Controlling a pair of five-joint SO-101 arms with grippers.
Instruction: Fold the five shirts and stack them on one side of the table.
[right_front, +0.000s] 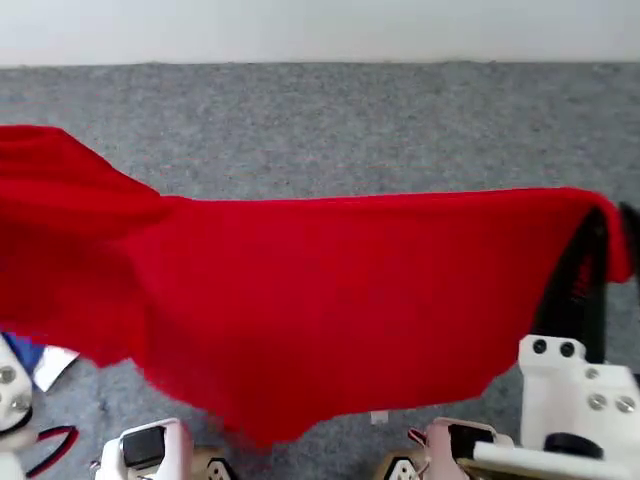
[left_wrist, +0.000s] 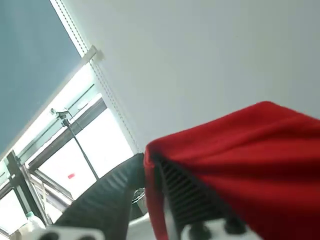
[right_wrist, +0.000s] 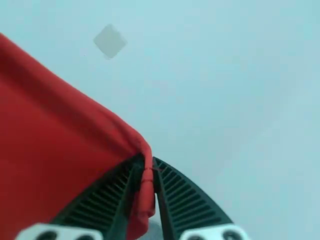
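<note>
- The grey surface (right_front: 350, 120) spreads wide underneath.
- The red shirt (right_front: 320, 300) hangs stretched in the air above it, pulled taut side to side, its lower edge drooping toward the arm bases.
- The left claw (left_wrist: 150, 167) is clenched on one top corner, held high.
- The right claw (right_wrist: 147, 167) pinches the opposite corner between its black fingers.

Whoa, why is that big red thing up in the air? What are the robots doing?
Two robot arms are holding a red shirt up above the grey table, stretched out between them. The left gripper pinches one end of it and the right gripper pinches the other. It isn't folded yet.
</note>
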